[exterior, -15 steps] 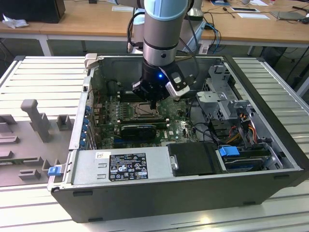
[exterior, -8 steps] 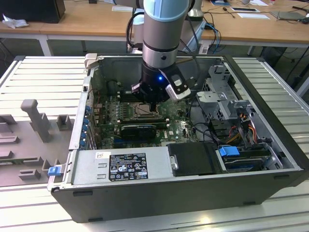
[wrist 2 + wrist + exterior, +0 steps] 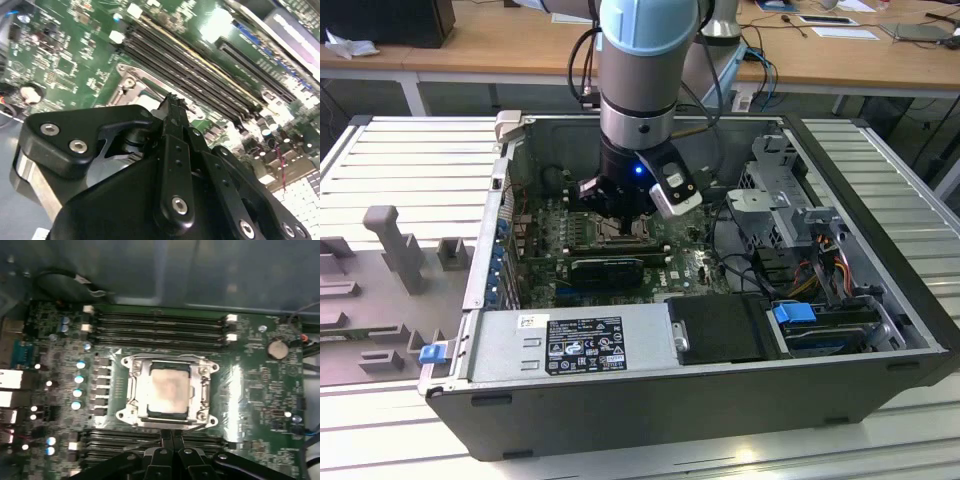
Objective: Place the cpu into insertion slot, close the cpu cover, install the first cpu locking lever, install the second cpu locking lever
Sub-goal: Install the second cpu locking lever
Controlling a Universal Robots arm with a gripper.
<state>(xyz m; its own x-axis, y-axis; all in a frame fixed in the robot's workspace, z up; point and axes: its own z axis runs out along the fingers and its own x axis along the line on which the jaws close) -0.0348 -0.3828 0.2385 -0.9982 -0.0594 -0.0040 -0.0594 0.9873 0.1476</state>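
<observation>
The black two-fingered gripper [image 3: 169, 436] is seen in the first wrist view with its fingertips brought together, nothing being held between them, their tips lying at the edge of the silvery square metal cpu cover [image 3: 134, 385]. In the second wrist view the same gripper [image 3: 172, 100] is seen poised just above the cover's corner [image 3: 129, 82]. The pale silver-beige square cpu [image 3: 169, 387] is seated within the insertion slot [image 3: 150, 413], a square socket with a silvery rim, and its face is framed by the window of the cover, which lies flat over it. The socket is set into the green circuit board [image 3: 250, 390], and it is flanked on two opposite sides by rows of long black memory slots [image 3: 160, 325]. A round silver coin cell [image 3: 276, 349] is mounted on the board well apart from the socket, beyond one end of the memory slots. In the exterior view the gripper [image 3: 620, 215] is lowered over the socket inside the open grey metal computer case [image 3: 650, 415], carried by the grey and pale blue robot arm [image 3: 645, 60]. Beside the board, towards the exterior view's right, a metal drive cage [image 3: 785, 200] with coloured cables is fitted.
</observation>
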